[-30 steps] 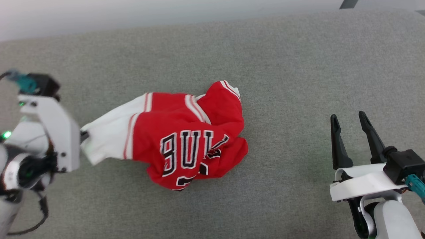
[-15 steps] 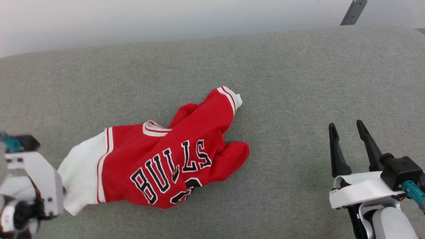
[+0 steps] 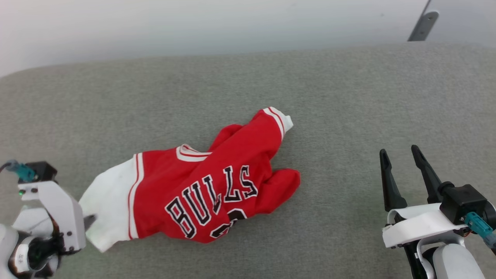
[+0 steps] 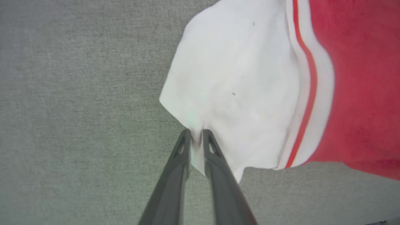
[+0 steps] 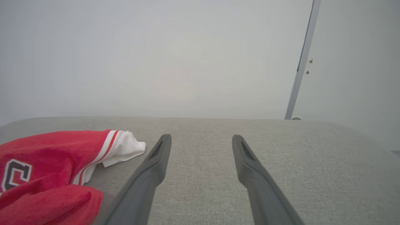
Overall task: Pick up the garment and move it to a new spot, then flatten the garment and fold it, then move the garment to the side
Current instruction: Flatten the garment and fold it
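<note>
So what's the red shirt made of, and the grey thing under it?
The shirt looks like soft knitted cloth, maybe cotton or polyester: it crumples into folds and has a matte, slightly fuzzy face. The grey surface looks like woven upholstery fabric: matte, speckled grey, with a fine weave showing. Its rounded far edge hints at padding underneath.

Left end effector (image 4: 196, 136) pinched narrow (barely parted); right end effector (image 3: 398, 150) wide.
</note>
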